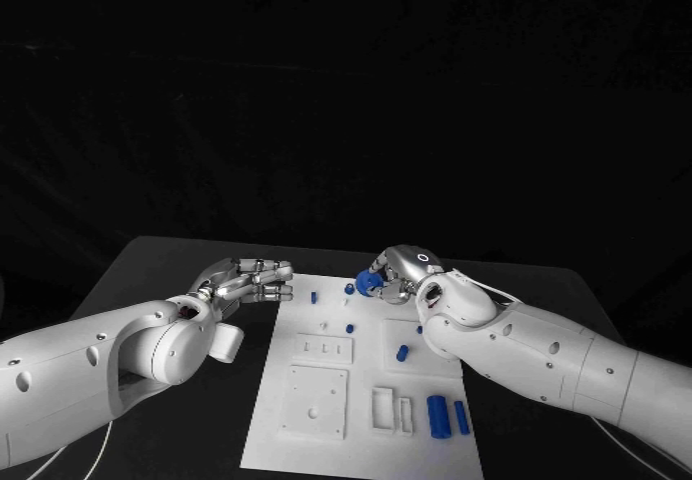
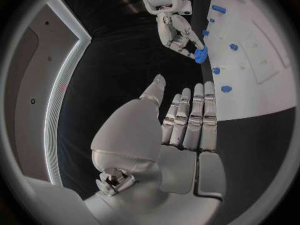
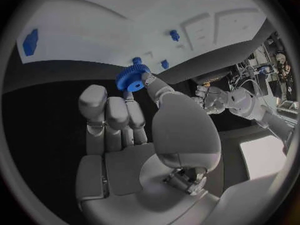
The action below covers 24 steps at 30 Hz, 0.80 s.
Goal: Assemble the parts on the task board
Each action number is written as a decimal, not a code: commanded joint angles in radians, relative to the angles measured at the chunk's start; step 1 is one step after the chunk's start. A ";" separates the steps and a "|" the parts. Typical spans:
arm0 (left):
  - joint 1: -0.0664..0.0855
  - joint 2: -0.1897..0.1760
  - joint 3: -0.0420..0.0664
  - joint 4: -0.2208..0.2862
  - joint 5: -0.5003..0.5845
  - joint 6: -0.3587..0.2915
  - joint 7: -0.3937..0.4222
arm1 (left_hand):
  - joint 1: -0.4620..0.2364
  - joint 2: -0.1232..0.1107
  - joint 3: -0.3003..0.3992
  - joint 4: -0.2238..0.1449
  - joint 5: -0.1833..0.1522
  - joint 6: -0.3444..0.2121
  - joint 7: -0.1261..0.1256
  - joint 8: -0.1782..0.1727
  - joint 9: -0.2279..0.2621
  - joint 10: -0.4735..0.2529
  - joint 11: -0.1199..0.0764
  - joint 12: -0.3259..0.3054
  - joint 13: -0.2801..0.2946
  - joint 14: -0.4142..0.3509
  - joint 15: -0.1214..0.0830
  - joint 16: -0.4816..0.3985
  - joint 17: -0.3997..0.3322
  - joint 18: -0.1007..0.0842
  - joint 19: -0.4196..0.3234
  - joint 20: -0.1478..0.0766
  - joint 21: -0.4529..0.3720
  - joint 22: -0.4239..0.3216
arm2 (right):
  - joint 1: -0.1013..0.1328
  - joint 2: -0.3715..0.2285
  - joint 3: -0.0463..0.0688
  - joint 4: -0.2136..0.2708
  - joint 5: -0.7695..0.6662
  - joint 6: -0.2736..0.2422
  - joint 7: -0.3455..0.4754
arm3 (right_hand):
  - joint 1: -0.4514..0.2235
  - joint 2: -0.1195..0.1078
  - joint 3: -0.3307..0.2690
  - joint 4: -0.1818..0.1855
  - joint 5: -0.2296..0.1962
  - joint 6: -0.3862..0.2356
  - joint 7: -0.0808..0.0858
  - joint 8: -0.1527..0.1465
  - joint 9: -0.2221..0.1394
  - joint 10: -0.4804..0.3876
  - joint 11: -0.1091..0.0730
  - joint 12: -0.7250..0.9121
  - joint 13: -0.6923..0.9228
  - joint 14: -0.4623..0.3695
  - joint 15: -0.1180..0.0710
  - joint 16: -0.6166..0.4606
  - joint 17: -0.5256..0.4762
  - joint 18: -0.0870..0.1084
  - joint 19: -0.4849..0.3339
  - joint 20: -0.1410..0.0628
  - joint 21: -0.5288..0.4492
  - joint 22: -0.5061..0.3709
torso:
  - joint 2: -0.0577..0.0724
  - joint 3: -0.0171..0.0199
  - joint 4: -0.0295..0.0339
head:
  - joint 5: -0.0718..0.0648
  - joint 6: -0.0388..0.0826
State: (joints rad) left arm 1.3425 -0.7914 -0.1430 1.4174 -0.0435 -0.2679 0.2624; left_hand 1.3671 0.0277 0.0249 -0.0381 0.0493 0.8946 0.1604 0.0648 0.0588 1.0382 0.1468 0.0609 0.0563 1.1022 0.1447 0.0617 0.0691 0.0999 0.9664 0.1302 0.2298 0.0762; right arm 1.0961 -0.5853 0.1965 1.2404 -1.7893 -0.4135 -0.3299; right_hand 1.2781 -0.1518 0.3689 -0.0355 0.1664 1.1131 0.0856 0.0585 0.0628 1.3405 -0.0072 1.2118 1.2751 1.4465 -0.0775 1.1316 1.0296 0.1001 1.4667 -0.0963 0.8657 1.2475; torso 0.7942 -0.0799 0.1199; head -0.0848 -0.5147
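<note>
The right hand [image 1: 401, 275] holds a blue gear [image 3: 129, 78] between its fingertips, above the far edge of the task board [image 1: 325, 440]; the right wrist view shows the gear's teeth, which are too small to make out in the head view; the left hand [image 1: 248, 280] holds nothing, fingers straight and together, over the table [image 1: 159, 265] just beside the board; small blue pegs [image 1: 404, 352] stand on the board near the right hand.

Left arm: enters from the table's left side, left hand [image 1: 248, 279] near the task board's far left corner, fingers straight and side by side, holding nothing. Right arm: enters from the right side, right hand [image 1: 404, 272] over the board's far edge, fingertips [image 3: 147, 79] pinching a blue gear [image 3: 129, 77].
</note>
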 commanded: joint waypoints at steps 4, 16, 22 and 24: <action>0.001 0.003 0.001 0.003 0.000 0.001 0.011 | -0.003 -0.001 0.002 -0.006 0.004 -0.006 -0.002 -0.006 -0.001 -0.008 0.000 -0.002 0.002 -0.006 -0.003 0.000 -0.001 -0.011 -0.003 0.000 0.004 -0.001 | 0.000 0.031 -0.028 -0.004 -0.097 -0.046 -0.025 | 0.001 -0.010 0.008 0.006 -0.003 0.037 -0.007 0.003 0.000 0.005 -0.001 -0.003 0.001 0.001 -0.006 -0.003 -0.002 -0.016 0.058 -0.009 0.002 -0.002 | 0.000 -0.0037 0.0046 | 0.007 0.003; 0.001 0.007 0.001 0.000 0.000 0.004 0.011 | -0.005 -0.001 0.002 -0.005 0.004 -0.006 -0.003 -0.006 -0.001 -0.008 -0.001 -0.003 0.002 -0.006 -0.003 0.000 -0.001 -0.011 -0.004 0.000 0.004 -0.001 | 0.000 0.095 -0.087 -0.043 -0.172 -0.080 -0.043 | 0.001 -0.024 0.035 0.005 -0.009 0.040 -0.007 0.003 0.000 0.011 0.000 -0.004 0.001 0.002 -0.006 -0.003 -0.005 -0.017 0.058 -0.009 0.002 -0.006 | 0.002 -0.0024 0.0054 | 0.018 -0.001; 0.001 0.009 0.001 -0.003 0.000 0.006 0.010 | -0.005 -0.001 0.002 -0.005 0.004 -0.006 -0.003 -0.006 -0.001 -0.008 -0.001 -0.003 0.002 -0.006 -0.003 0.000 -0.001 -0.011 -0.004 0.000 0.004 -0.001 | 0.000 0.111 -0.095 -0.056 -0.181 -0.083 -0.046 | 0.001 -0.025 0.037 0.004 -0.007 0.039 -0.007 0.003 0.000 0.011 0.000 -0.004 0.001 0.002 -0.006 -0.003 -0.005 -0.017 0.058 -0.009 0.002 -0.006 | 0.000 -0.0022 0.0035 | 0.023 -0.003; 0.001 0.010 0.001 -0.003 0.000 0.007 0.010 | -0.005 -0.001 0.002 -0.005 0.004 -0.006 -0.003 -0.006 -0.001 -0.008 -0.001 -0.003 0.002 -0.006 -0.003 0.000 -0.001 -0.011 -0.004 0.000 0.004 -0.001 | 0.000 0.115 -0.096 -0.058 -0.182 -0.081 -0.047 | 0.001 -0.025 0.037 0.004 -0.007 0.039 -0.007 0.003 0.000 0.011 0.000 -0.004 0.001 0.002 -0.006 -0.003 -0.005 -0.017 0.058 -0.009 0.002 -0.006 | 0.000 -0.0019 0.0028 | 0.023 -0.003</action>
State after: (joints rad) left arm 1.3425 -0.7845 -0.1429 1.4133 -0.0442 -0.2685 0.2634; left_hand 1.3671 0.0277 0.0249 -0.0381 0.0494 0.8946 0.1604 0.0648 0.0589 1.0382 0.1468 0.0609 0.0563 1.1022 0.1447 0.0618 0.0691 0.0999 0.9665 0.1302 0.2298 0.0762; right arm 1.0957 -0.4722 0.1009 1.1827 -1.9355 -0.4817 -0.3655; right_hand 1.2782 -0.1702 0.3981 -0.0317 0.1587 1.1244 0.0843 0.0547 0.0619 1.3480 -0.0072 1.2117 1.2748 1.4467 -0.0771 1.1316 1.0259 0.0999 1.4666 -0.0961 0.8657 1.2428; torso 0.7954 -0.0823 0.1244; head -0.0630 -0.5177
